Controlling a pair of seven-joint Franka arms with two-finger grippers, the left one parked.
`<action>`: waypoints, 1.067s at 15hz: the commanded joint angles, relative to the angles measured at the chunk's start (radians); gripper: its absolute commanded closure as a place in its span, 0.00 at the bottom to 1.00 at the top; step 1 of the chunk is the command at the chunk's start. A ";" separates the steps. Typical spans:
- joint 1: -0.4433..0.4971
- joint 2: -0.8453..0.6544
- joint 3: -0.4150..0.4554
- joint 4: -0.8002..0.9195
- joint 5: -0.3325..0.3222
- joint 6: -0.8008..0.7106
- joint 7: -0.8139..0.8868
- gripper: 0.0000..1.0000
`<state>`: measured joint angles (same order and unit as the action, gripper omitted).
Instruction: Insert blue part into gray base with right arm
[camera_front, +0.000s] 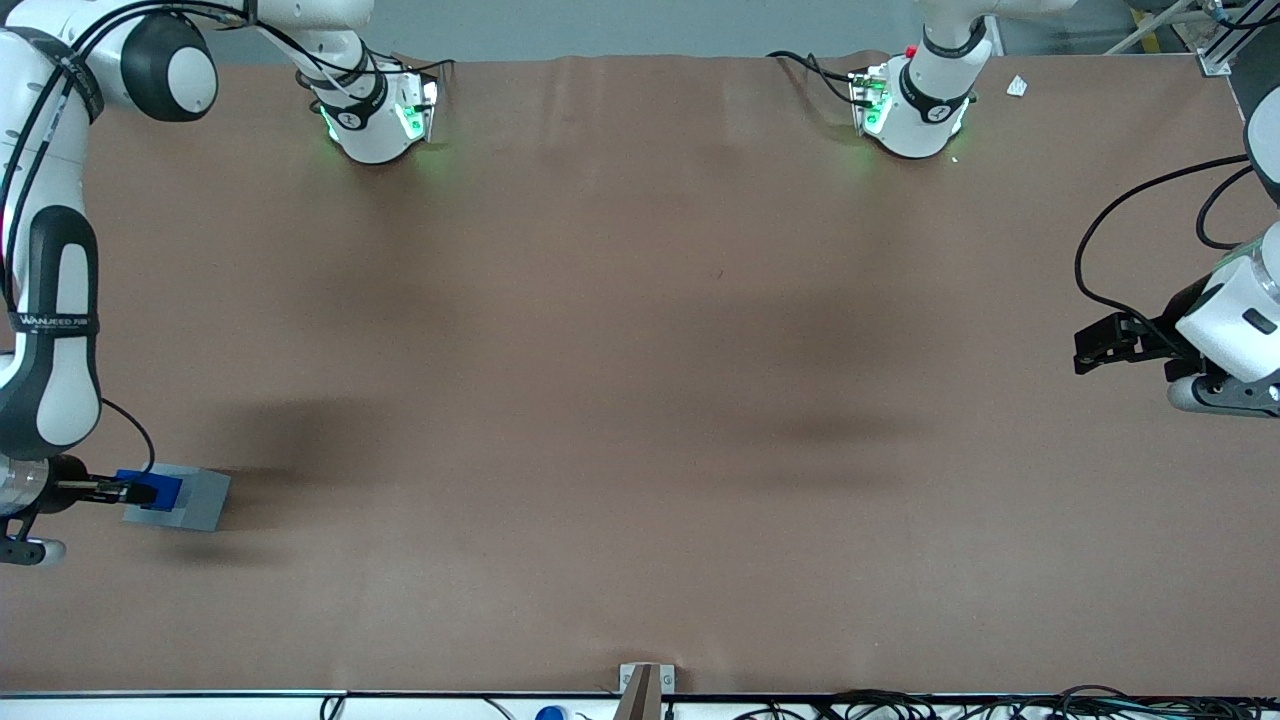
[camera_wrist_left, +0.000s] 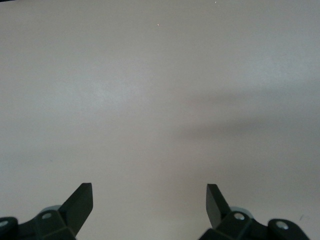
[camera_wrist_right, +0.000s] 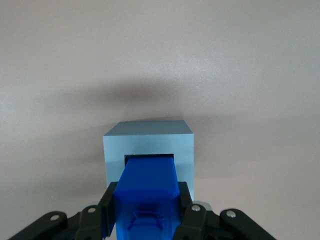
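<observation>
At the working arm's end of the brown counter (camera_front: 640, 400), near the edge closest to the front camera, the right arm (camera_front: 50, 330) reaches down so that its gripper (camera_front: 140, 491) sits directly over the gray base (camera_front: 195, 500). The fingers (camera_wrist_right: 111, 207) are closed on the blue part (camera_front: 150, 489), one pressing each of its two opposite sides, and the wrist view shows them clamped around the upper portion of the block. In that same view the blue part (camera_wrist_right: 149, 192) points down into the square recess cut in the top of the gray base (camera_wrist_right: 150, 140), its lower end lined up with the opening and appearing to sit at or just within the rim; how deep it has gone cannot be told. The notch in the top of the blue block is visible between the fingers. The gray base rests flat on the counter, with the blue part covering the half of its top that lies nearest the arm, while the remaining gray surface stays exposed toward the middle of the counter. A soft shadow falls on the counter beside the base, on the side toward the middle of the counter. A small white scrap (camera_front: 1017, 87) lies on the counter well apart from all this, toward the parked arm's end and far from the front camera.
</observation>
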<state>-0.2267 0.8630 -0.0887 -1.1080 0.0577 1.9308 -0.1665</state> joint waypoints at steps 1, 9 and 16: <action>-0.008 0.014 0.009 0.007 0.016 0.004 0.027 1.00; -0.002 0.024 0.007 0.005 0.022 0.008 0.036 0.72; -0.005 -0.021 0.009 0.003 0.057 -0.024 0.022 0.00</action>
<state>-0.2341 0.8773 -0.0890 -1.1023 0.1015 1.9336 -0.1437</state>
